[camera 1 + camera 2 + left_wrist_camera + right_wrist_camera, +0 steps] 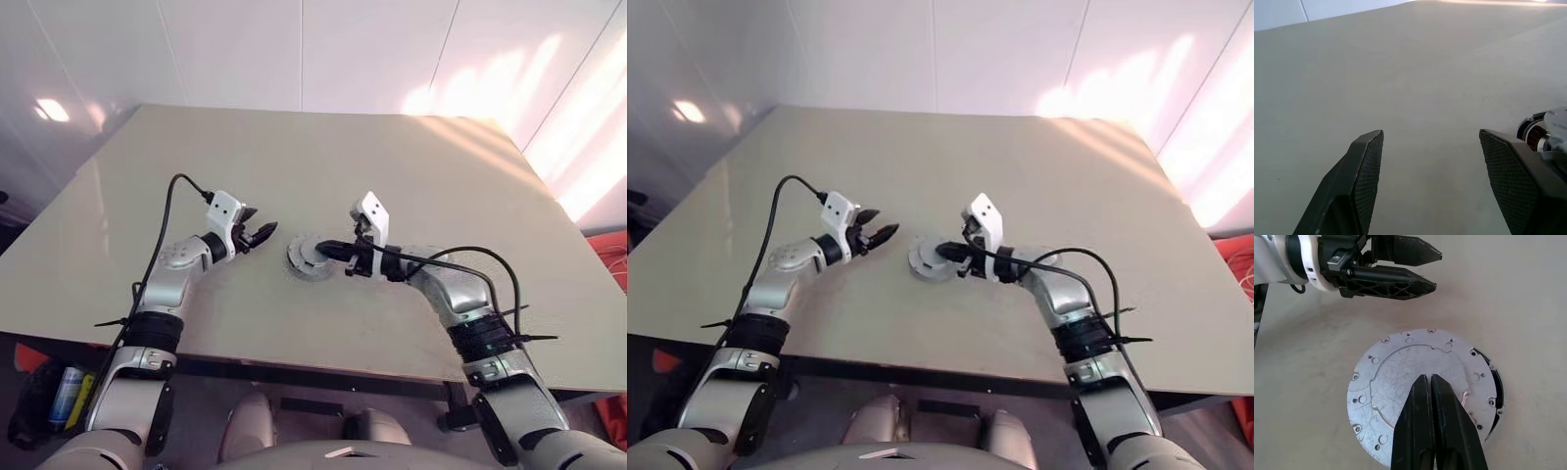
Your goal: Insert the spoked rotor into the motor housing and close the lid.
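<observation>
Right tool (1430,382) clenched, fingers pressed together with nothing between them, tips poised over the light grey face of the lid (1415,391); contact with the metal not certain from the wrist view, though very close; left tool (257,235) released, fingers (1369,166) spread wide and empty, held just beside the stack on its left, above the bare worktop (294,176).

Lid lying flat on top of the motor housing (1494,387), slightly off-centre; a dark crescent of the housing rim peeking out along one edge, so likely not yet seated; copper windings glimpsed past the right finger in the left wrist view (1533,139); spoked rotor not discernible, presumably under the lid, though impossible to confirm.

Lid looks like cast or machined metal: stiff, fairly heavy for its size, smooth and lightly scratched, so likely slippery under hard fingertips; no give at all, hence nothing to squeeze on the flat face; ring of small holes near the rim, too fine to hook. Best handled by nudging or pressing down on the face with closed tips to slide it into register, or by pinching across the thin outer edge with open fingers; housing probably heavy enough to stay put under a light push, yet liable to skate on the smooth worktop if shoved sideways.
</observation>
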